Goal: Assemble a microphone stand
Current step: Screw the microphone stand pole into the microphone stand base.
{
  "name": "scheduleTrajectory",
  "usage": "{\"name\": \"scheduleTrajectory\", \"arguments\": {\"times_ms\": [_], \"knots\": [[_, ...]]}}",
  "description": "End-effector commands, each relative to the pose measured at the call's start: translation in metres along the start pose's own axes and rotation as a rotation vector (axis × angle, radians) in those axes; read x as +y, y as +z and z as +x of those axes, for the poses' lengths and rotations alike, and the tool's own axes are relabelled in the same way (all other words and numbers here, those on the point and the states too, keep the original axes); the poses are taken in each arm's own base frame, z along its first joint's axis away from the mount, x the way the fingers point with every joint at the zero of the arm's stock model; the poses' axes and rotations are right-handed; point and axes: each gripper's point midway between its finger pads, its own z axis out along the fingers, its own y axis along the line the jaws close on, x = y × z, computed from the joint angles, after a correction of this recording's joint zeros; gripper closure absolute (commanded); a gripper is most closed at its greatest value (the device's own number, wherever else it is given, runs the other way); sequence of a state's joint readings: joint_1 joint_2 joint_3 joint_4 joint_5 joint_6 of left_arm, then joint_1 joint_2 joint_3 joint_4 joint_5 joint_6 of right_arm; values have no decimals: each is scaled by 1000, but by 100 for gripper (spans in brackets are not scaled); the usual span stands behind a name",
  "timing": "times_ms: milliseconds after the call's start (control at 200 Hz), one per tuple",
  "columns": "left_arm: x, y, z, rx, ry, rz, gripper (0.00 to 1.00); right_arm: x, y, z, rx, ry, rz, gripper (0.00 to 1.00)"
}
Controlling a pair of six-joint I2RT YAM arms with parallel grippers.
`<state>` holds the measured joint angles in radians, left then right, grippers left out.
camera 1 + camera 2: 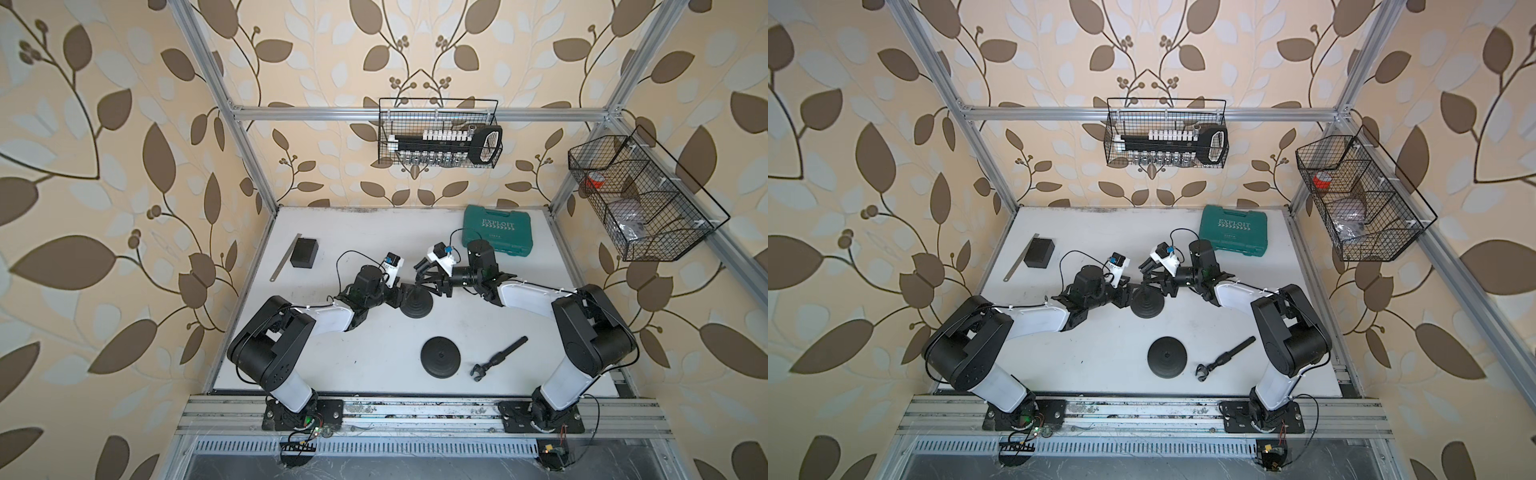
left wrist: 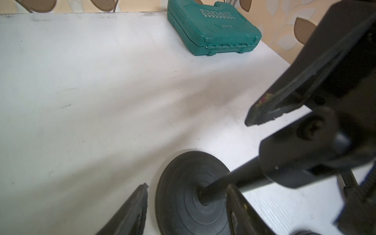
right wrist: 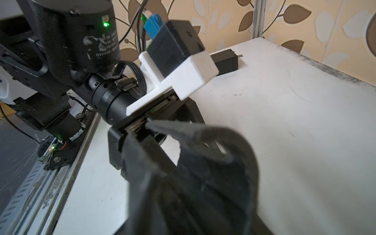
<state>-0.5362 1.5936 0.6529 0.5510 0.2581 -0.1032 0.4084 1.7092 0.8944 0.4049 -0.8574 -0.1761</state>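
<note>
In both top views the arms meet mid-counter (image 1: 374, 232) over a black base (image 1: 417, 309) with a pole (image 1: 417, 297) standing in its centre. The left fingers (image 1: 400, 296) reach its edge and the right fingers (image 1: 422, 269) hang apart just above. A second base (image 1: 441, 356) and a clip (image 1: 498, 358) lie nearer the front, well apart from them. Left wrist view: the pole (image 2: 230, 183) sits in the base (image 2: 183, 211). The left fingers (image 2: 132, 209) stand wide, one just beside the rim, one over the disc, contact unclear. The right fingers (image 2: 262, 114) are apart too, one tip clear of the pole, the other crossing in front of it. Right wrist view: the right fingers (image 3: 203, 173) fill the foreground, blurred; what lies between them cannot be told.
</note>
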Motion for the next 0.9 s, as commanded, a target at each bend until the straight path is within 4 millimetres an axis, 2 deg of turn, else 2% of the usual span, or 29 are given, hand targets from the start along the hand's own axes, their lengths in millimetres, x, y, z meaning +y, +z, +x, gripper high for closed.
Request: {"name": "scheduleTrajectory", "arguments": {"times_ms": [0,560,895], "knots": [[-7,-8,-21,-65,37,17,37,-2,5,-9,-31,-40,-6,51],[-17,-16,-19,-63,77,64,35,-1,8,-2,-37,-39,-1,72],[-28,-11,-16,-51,84,139,36,-4,6,7,-41,-51,89,100]]}}
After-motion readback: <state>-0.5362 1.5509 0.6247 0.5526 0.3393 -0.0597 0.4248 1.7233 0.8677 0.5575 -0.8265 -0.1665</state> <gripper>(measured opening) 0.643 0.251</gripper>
